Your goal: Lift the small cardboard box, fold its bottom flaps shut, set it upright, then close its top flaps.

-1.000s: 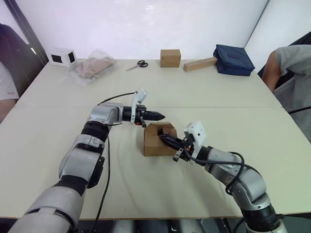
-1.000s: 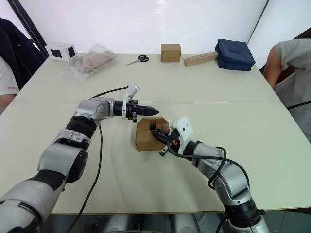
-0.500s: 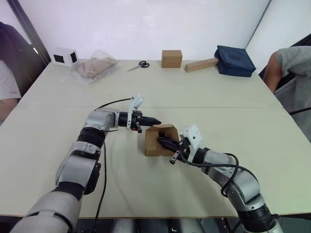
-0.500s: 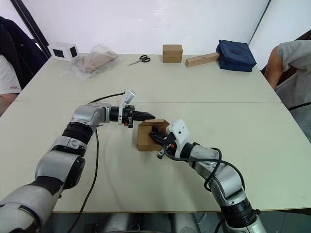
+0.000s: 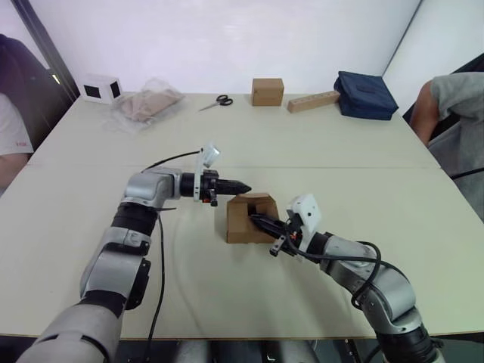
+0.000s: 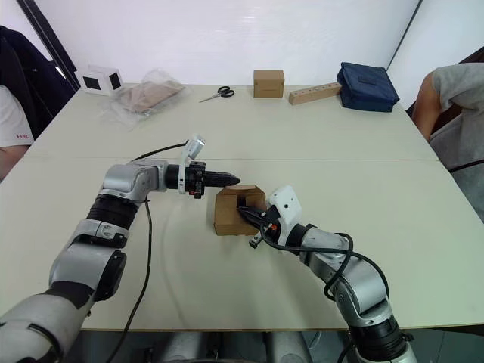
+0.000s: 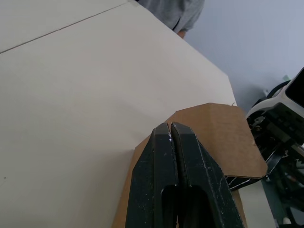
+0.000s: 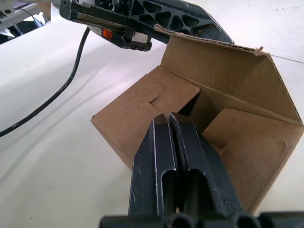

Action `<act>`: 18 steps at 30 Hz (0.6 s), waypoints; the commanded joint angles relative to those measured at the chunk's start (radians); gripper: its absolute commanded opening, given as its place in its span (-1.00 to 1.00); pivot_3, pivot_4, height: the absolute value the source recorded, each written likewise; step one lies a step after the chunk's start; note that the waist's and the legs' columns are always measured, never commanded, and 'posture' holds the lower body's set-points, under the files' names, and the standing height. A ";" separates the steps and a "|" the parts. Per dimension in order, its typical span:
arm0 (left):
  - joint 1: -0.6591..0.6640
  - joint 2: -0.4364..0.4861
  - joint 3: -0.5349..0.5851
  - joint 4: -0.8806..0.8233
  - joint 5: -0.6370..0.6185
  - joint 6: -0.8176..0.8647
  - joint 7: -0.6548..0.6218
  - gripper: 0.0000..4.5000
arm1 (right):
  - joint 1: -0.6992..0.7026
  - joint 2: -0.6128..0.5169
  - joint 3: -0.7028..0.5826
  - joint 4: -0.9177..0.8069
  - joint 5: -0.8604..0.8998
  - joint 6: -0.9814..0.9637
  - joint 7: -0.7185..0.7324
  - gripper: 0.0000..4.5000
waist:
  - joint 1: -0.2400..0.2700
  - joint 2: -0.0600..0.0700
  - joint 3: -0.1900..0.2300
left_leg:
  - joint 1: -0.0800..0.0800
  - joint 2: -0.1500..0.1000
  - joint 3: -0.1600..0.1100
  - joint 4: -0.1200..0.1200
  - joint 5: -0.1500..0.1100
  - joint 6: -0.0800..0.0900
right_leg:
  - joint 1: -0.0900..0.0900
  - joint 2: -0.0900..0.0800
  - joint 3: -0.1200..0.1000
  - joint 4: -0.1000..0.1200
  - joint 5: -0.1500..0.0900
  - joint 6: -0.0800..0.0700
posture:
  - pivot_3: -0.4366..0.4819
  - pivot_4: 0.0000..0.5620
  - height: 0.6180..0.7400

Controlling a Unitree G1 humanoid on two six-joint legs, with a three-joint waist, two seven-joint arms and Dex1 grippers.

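The small cardboard box point(image 5: 243, 218) was plain brown, and both grippers had black fingers point(image 8: 172, 156). Far off sat a brown cardboard cube point(image 5: 268, 91), black-handled scissors point(image 5: 216, 101), a navy bag point(image 5: 364, 94) and a white box with black squares point(image 5: 100, 88) on the cream table point(image 5: 318, 144).

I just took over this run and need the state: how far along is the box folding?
Early. The small cardboard box sits on the table, not lifted, with its open end facing the right gripper. In hand: that shut gripper pushes at the inner flaps, partly folded in, while the shut left gripper is at the outer flap. Left: finishing that end, standing it upright, closing the top.
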 commanded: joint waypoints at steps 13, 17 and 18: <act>0.022 -0.016 0.011 -0.114 -0.054 0.034 0.012 -0.99 | 0.000 -0.058 -0.069 -0.060 0.062 0.067 0.017 -1.00 | 0.001 0.000 0.000 | 0.000 0.000 0.000 0.000 0.000 0.000 | 0.000 0.000 0.000 0.000 0.000 0.000 | -0.05 -0.47 1.00; 0.023 -0.015 0.009 -0.124 -0.061 0.035 0.015 -0.99 | -0.011 -0.066 -0.089 -0.064 0.073 0.071 0.017 -1.00 | 0.001 0.000 0.000 | 0.000 0.000 0.000 0.000 0.000 0.000 | 0.000 0.000 0.000 0.000 0.000 0.000 | -0.05 -0.47 1.00; 0.024 -0.014 0.007 -0.124 -0.060 0.033 0.015 -0.99 | -0.013 -0.069 -0.093 -0.067 0.078 0.072 0.017 -1.00 | 0.000 0.000 0.000 | 0.000 0.000 0.000 0.000 0.000 0.000 | 0.000 0.000 0.000 0.000 0.000 0.000 | -0.05 -0.47 1.00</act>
